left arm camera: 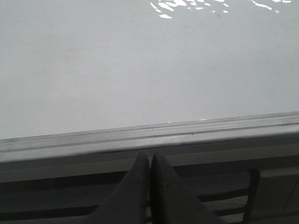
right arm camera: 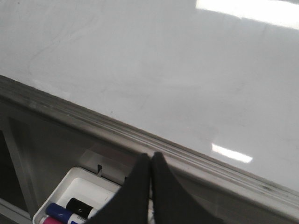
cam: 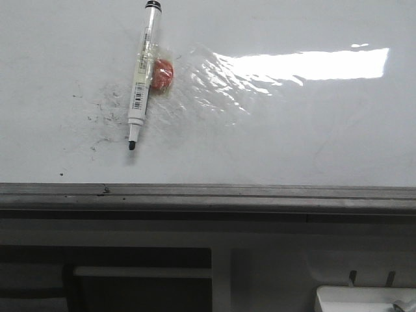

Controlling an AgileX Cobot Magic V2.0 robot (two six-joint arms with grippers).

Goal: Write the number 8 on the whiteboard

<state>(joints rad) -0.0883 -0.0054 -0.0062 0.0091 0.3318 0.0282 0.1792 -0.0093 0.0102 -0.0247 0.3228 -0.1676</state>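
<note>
Starting, nothing written | marker lying uncapped on whiteboard | left gripper clenched empty | right gripper clenched empty | needing opening, reaching, grasping marker

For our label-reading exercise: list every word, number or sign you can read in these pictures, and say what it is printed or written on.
None can be read.
Marker: a barcode and small print on its barrel, too small and blurred to read.
Whiteboard: only smudge specks, no written number.
Pens in the white tray: no legible labels.
</note>
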